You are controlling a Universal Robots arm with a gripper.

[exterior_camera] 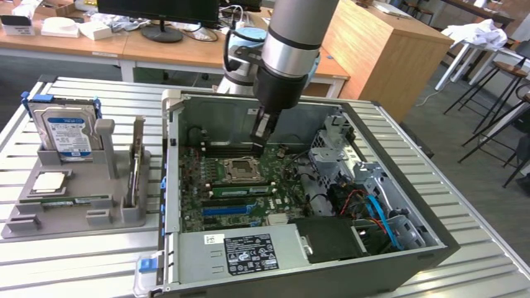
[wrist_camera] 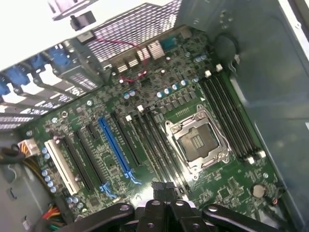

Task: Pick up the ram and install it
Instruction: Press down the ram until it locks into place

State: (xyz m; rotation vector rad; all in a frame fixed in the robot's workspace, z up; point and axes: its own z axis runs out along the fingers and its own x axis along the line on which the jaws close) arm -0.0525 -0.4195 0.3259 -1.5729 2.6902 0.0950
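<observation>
Green circuit board is what I take for the ram (exterior_camera: pixel 64 200): a thin stick lying flat in the grey fixture (exterior_camera: pixel 112 217), at about nine o'clock from the open computer case (exterior_camera: pixel 431 245) in the exterior view, well apart from the arm. The gripper (exterior_camera: pixel 259 148) has its jaws pressed together on nothing that I can see. It hangs inside the case well above the motherboard (wrist_camera: pixel 227 191), in the exterior view at roughly twelve o'clock from the bare processor socket (exterior_camera: pixel 241 169) and close to the dark memory slots (wrist_camera: pixel 231 121). My worry is that closed, empty fingertips could strike the socket's exposed contacts or a slot latch if the arm drops or drifts. The metal case wall beside it also leaves little room. The arm (exterior_camera: pixel 291 43) comes down from above nearly vertical, wrist straight, fingers pointing down at the board.
</observation>
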